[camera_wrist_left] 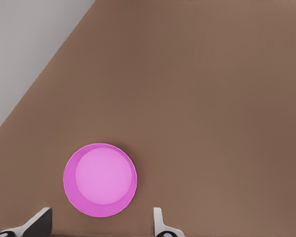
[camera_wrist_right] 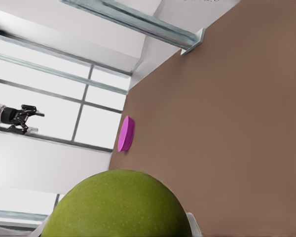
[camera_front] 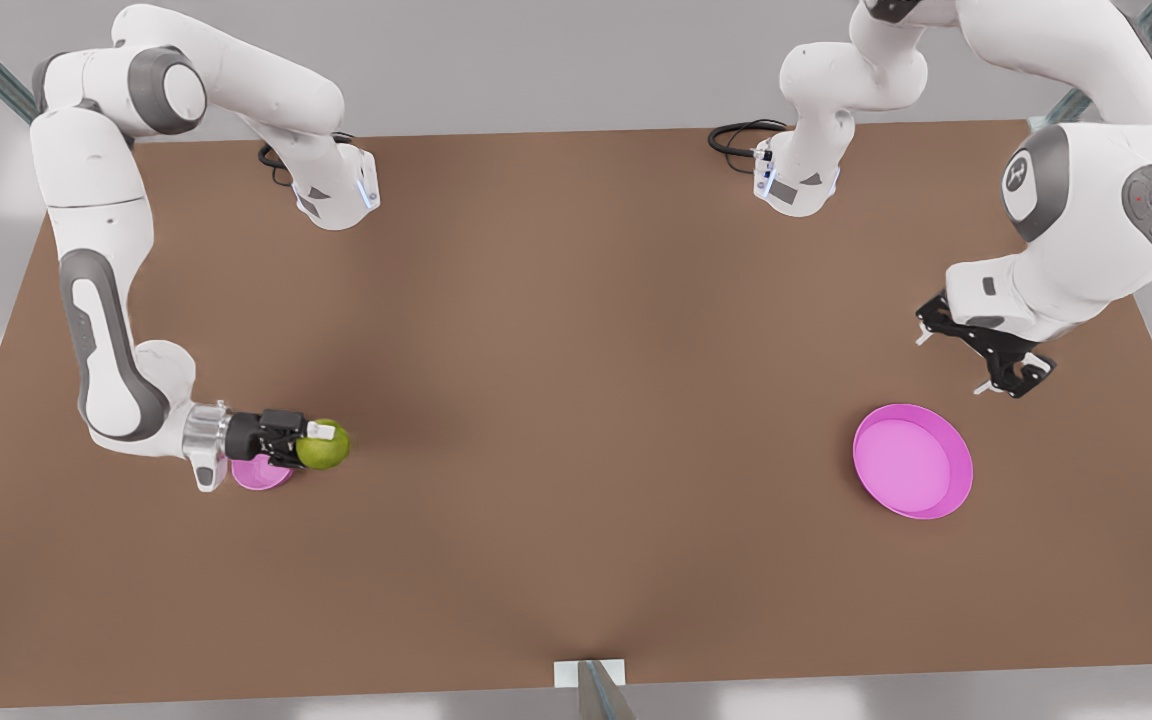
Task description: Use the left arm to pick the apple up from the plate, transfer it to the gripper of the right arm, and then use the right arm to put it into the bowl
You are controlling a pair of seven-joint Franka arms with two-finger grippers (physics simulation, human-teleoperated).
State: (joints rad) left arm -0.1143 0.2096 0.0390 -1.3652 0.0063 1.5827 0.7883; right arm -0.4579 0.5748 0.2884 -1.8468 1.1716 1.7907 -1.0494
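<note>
Right gripper (camera_front: 321, 441), on the silver-cuffed arm at the front view's left: clenched on the apple (camera_front: 324, 447), held just above and beside the bowl (camera_front: 258, 473), well apart from the plate (camera_front: 912, 461). Left gripper (camera_front: 976, 350): fingers spread, holding nothing, hovering near the plate.
Left wrist view: plate (camera_wrist_left: 99, 180) on the table (camera_wrist_left: 212, 98), fingertips (camera_wrist_left: 159, 219) parted beside it.
Right wrist view: apple (camera_wrist_right: 118, 205) close up; plate (camera_wrist_right: 126, 134) edge-on far off; left gripper (camera_wrist_right: 25, 117) in the distance.
</note>
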